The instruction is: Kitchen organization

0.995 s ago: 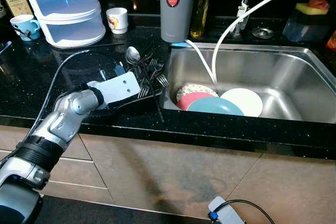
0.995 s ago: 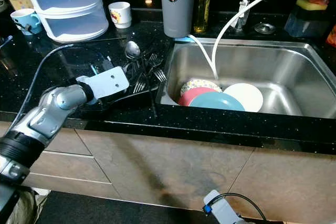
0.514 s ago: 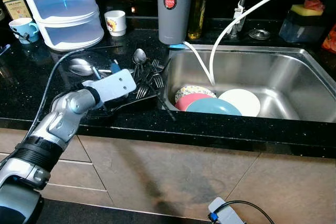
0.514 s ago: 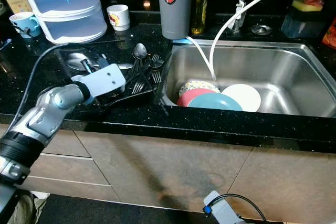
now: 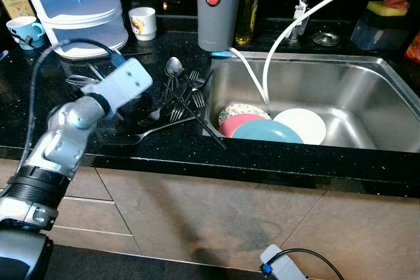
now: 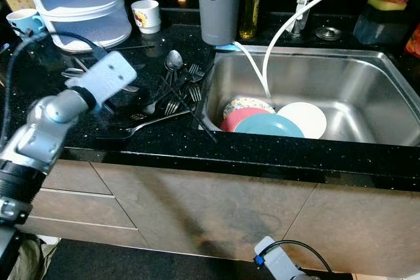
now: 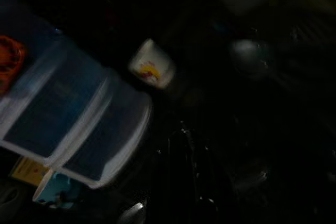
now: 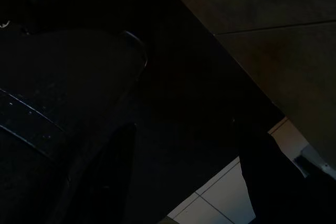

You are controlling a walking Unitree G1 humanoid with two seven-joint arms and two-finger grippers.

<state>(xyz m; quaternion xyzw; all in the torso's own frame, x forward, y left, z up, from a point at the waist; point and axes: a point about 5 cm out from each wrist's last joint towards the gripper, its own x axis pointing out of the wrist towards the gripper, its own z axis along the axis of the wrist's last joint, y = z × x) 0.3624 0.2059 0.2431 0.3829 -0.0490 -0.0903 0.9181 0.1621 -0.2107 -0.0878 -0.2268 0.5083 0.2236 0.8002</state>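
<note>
A heap of cutlery (image 5: 176, 93) is lying on the black bench (image 5: 39, 106), just beside the left rim of the steel sink (image 5: 367, 90): forks with tines crossing one another, a spoon (image 5: 174, 67) at the far end of the pile, and one long fork (image 5: 146, 134) stretching out toward the front edge. A dark thin utensil (image 5: 209, 129) is leaning from the pile over the bench's lip by the sink.

The left gripper (image 5: 117, 58) is hovering over the bench to the left of the pile, its pale wrist block (image 5: 121, 83) tilted up and blurred; I cannot tell whether its fingers are parted or closed. More spoons (image 5: 80, 80) are resting on the bench beneath that arm. The left wrist view, very dark, is looking along the black fingers (image 7: 184, 156) toward the drawer unit and the white cup.

Inside the sink, four plates are lying overlapped: a patterned plate (image 5: 244, 111), a pink plate (image 5: 235, 122), a teal plate (image 5: 268, 132) and a white plate (image 5: 303, 124). A white hose (image 5: 308, 12) is curving down into the basin.

Farther back, a grey jug (image 5: 216, 6) is standing at the sink's corner beside an oil bottle (image 5: 249, 6). A white cup (image 5: 143, 23), a clear plastic drawer unit (image 5: 75, 1) and a blue mug (image 5: 22, 31) are standing along the back left.

The right gripper is hanging idle in shade; I cannot tell its state.
</note>
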